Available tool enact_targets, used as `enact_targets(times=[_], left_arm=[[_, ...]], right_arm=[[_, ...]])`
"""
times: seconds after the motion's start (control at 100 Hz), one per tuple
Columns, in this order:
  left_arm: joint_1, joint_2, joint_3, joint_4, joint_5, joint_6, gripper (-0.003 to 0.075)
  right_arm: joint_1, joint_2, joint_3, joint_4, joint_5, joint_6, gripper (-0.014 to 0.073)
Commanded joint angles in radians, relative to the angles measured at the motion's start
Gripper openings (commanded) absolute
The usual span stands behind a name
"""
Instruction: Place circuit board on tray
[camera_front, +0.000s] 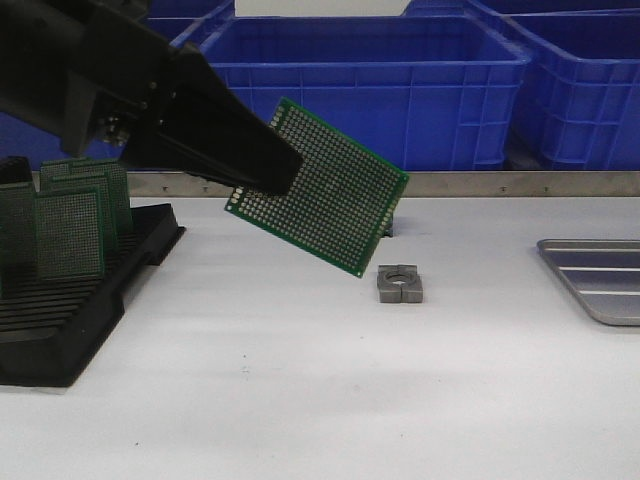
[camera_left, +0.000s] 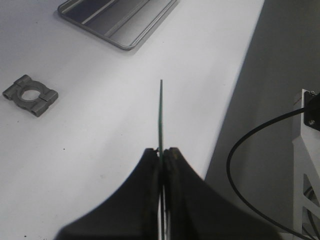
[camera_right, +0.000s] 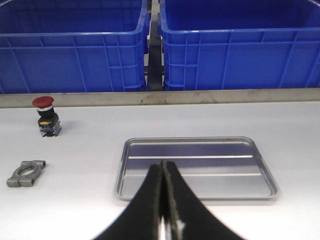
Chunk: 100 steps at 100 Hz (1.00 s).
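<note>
My left gripper (camera_front: 285, 170) is shut on a green perforated circuit board (camera_front: 325, 190) and holds it tilted in the air above the table's middle. In the left wrist view the board (camera_left: 160, 115) shows edge-on between the closed fingers (camera_left: 150, 170). The silver-grey metal tray (camera_front: 600, 275) lies at the table's right edge, empty; it also shows in the left wrist view (camera_left: 120, 20) and the right wrist view (camera_right: 195, 167). My right gripper (camera_right: 163, 164) is shut and empty, high above the table, well back from the tray.
A black slotted rack (camera_front: 60, 300) with several green boards (camera_front: 70, 230) stands at the left. A grey metal clamp block (camera_front: 400, 284) lies below the held board. Blue bins (camera_front: 380, 80) line the back. A red-capped push button (camera_right: 46, 116) stands near the back edge.
</note>
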Motion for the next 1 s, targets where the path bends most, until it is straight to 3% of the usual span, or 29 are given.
enact_targets(times=[0.0, 0.27, 0.43, 0.52, 0.66, 0.76, 0.99], left_arm=[[-0.008, -0.027, -0.031, -0.058, 0.039, -0.007, -0.002], [-0.008, -0.027, -0.031, -0.06, 0.04, -0.007, -0.002], [-0.008, -0.027, -0.031, -0.06, 0.04, -0.007, -0.002], [-0.008, -0.027, -0.031, -0.06, 0.04, -0.007, -0.002], [-0.008, -0.027, -0.031, -0.06, 0.04, -0.007, -0.002], [-0.008, -0.027, -0.031, -0.06, 0.04, -0.007, -0.002], [-0.008, -0.027, -0.031, -0.06, 0.04, -0.007, -0.002]], right_arm=[[-0.003, 0.065, -0.123, 0.011, 0.071, 0.001, -0.0058], [-0.003, 0.342, -0.374, 0.017, 0.374, 0.001, -0.0059], [-0.003, 0.514, -0.481, 0.073, 0.426, -0.019, -0.0049], [0.001, 0.584, -0.516, 0.184, 0.414, -0.092, 0.0034], [0.09, 0.655, -0.538, 0.422, 0.365, -0.276, 0.0313], [0.192, 0.705, -0.539, 0.548, 0.344, -0.487, 0.0489], [0.34, 0.853, -0.541, 0.762, 0.391, -1.017, 0.0515]])
